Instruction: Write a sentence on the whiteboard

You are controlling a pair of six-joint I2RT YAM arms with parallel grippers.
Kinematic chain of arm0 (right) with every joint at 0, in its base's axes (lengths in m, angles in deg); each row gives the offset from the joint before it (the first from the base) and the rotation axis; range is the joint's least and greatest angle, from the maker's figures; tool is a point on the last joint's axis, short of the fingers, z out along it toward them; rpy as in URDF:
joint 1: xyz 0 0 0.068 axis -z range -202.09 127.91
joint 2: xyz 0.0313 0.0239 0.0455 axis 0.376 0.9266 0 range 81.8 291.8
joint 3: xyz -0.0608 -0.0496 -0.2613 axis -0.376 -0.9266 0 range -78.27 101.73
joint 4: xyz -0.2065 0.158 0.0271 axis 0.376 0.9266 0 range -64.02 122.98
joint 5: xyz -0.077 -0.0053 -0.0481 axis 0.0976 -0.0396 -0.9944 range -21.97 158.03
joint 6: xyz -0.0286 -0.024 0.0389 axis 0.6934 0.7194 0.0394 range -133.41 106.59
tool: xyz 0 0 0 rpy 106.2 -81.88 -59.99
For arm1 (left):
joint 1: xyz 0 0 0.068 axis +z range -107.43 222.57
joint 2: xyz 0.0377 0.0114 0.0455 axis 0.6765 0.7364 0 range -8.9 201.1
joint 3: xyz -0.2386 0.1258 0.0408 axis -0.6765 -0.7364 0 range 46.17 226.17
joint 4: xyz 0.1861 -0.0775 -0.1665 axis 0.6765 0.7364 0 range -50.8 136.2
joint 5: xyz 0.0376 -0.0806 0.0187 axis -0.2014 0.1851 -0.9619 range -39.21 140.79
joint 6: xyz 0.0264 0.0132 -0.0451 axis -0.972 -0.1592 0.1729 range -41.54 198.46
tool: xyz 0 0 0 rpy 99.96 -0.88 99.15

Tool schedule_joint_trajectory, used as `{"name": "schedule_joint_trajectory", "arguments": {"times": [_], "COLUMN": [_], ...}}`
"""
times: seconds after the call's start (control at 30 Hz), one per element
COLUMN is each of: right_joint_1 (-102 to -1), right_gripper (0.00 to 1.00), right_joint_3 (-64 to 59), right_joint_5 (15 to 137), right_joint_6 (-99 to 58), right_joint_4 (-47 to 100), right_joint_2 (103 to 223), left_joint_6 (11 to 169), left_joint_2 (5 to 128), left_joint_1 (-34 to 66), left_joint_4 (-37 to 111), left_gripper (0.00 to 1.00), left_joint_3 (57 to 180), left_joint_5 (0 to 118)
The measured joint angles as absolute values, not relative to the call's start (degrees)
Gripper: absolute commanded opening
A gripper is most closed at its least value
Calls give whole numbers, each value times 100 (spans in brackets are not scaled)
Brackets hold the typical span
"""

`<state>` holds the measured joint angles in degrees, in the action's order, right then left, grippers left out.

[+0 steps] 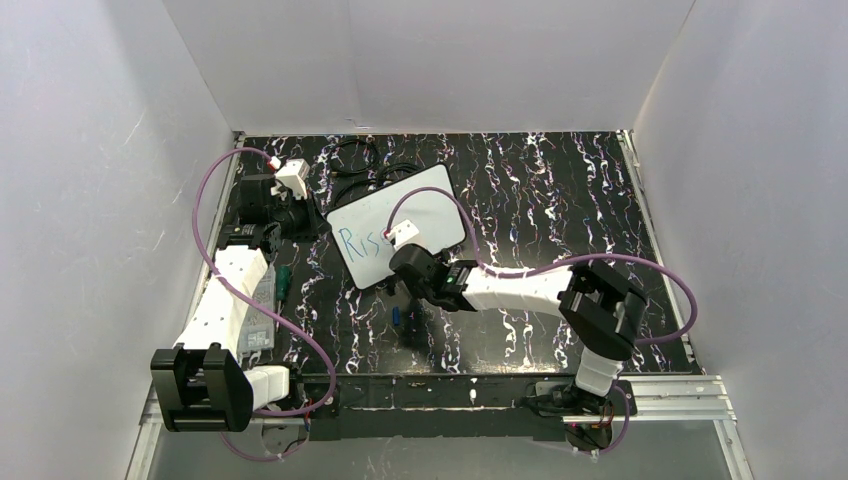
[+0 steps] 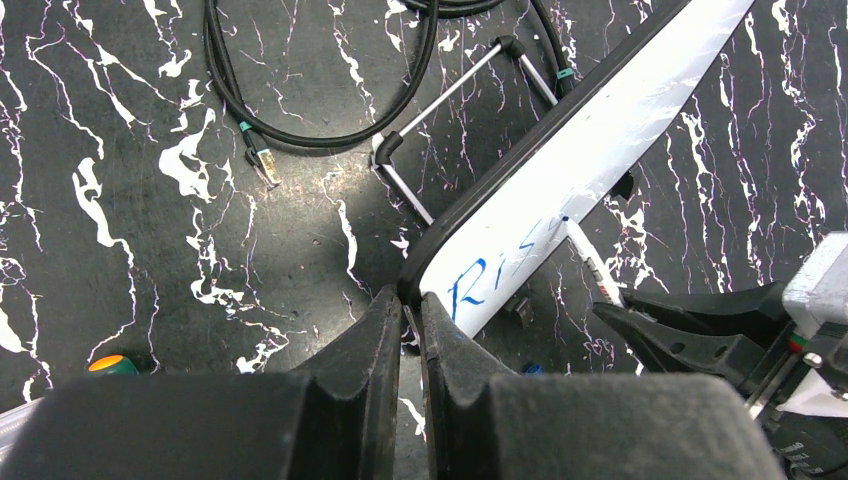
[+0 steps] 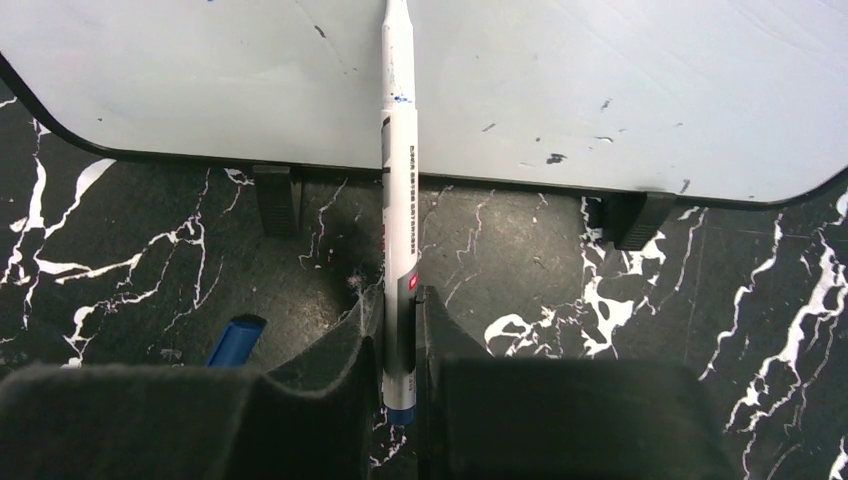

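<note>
The whiteboard (image 1: 425, 205) rests tilted on the dark marbled table. Blue lettering (image 1: 358, 243) reading roughly "Rise" runs along its left part. My left gripper (image 1: 322, 222) is shut on the board's left edge, by its far corner; in the left wrist view the jaws (image 2: 411, 303) pinch the dark edge beside the lettering (image 2: 500, 268). My right gripper (image 1: 408, 262) is shut on a white marker (image 3: 398, 180), whose tip rests on the whiteboard (image 3: 600, 80). The marker (image 2: 592, 262) meets the board just after the last letter.
A blue marker cap (image 3: 235, 341) lies on the table left of my right fingers, also in the top view (image 1: 397, 318). Black cables (image 2: 300, 120) and a wire stand (image 2: 450, 105) lie behind the board. A green and orange object (image 1: 283, 283) sits by the left arm.
</note>
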<state>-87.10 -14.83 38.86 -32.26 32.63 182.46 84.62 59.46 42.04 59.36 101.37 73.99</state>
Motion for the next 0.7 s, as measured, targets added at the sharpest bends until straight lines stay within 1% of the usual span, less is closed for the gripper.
{"name": "schedule_joint_trajectory", "arguments": {"times": [0.23,0.7], "right_joint_1": [-8708,-8695], "right_gripper": [1,1], "right_joint_3": [-1632,-1586], "right_joint_5": [3816,3799], "right_joint_6": [-3169,-3145], "right_joint_4": [3174,3296], "right_joint_2": [17861,17981], "left_joint_6": [8462,8462], "left_joint_2": [5946,5946], "left_joint_1": [4204,4204], "left_joint_4": [5938,5938], "left_gripper": [0,0], "left_joint_3": [10137,10137], "left_joint_5": [7401,7401]}}
